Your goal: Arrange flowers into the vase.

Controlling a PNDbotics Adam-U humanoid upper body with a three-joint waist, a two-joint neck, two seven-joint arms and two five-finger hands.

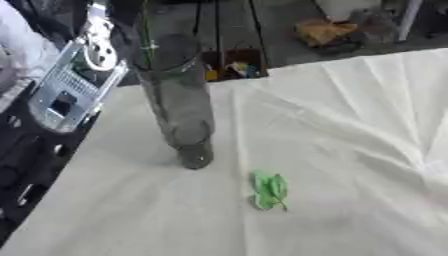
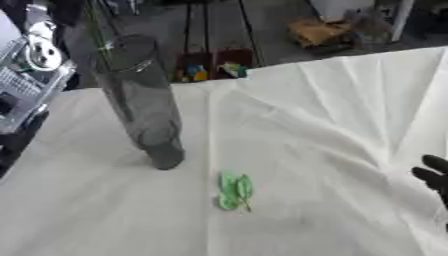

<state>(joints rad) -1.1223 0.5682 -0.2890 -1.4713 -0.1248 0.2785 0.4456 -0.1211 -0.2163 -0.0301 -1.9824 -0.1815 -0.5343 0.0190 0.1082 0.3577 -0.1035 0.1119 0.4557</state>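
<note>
A tall, clear glass vase (image 1: 178, 100) stands upright on my worktop (image 1: 350, 150), toward the far left part of it. It is smooth and tapers from a wide mouth to a narrow, stepped base, and its walls look grey and see-through. A thin green stem (image 1: 145, 35) rises out of its mouth and runs off the top of the view. The worktop is covered by a white cloth (image 2: 332, 115) with long creases fanning out across it. On the cloth, near the vase and on the side closer to me, lies a small sprig of flat, bright green leaves (image 1: 269, 190), apart from the glass. My right hand (image 2: 433, 177) shows only as dark fingertips at the right edge of the right eye view; I cannot tell how far it is open. My left hand is at the upper left of both views.
</note>
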